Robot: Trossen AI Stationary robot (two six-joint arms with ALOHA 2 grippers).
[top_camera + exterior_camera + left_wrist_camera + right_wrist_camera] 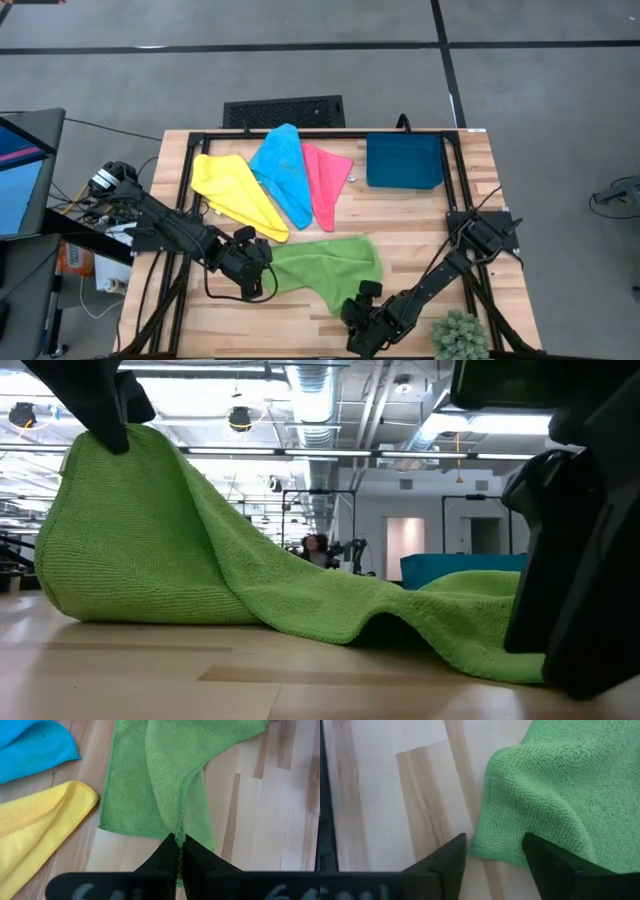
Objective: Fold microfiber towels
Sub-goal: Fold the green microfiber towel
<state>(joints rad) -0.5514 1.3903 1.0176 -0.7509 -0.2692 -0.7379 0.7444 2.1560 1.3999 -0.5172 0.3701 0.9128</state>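
Note:
The green microfiber towel [325, 262] lies mid-table, its left part raised in a hump [120, 530]. My left gripper [262, 262] is shut on that raised part. My right gripper [495, 857] is open, low over the table at the towel's near corner [492, 845]. That corner lies flat on the wood between the two fingers. The yellow towel [235, 195], the blue towel [283, 170] and the pink towel [325, 180] lie folded side by side farther back. My left gripper pinches the green towel's hemmed edge [180, 827] between its two shut fingers, slanting down from the table's left. The edge is lifted off the wood and the cloth falls away from it in a slack slope [260, 570]; the rest lies on the table. My right gripper's fingers stand either side of the towel's near corner; whether one finger [545, 865] touches the cloth, I cannot tell.
A dark blue tray [404, 160] stands at the back right. A small green plant [458, 335] sits at the near right edge, close to my right arm. Bare wood shows in front of the green towel [300, 320].

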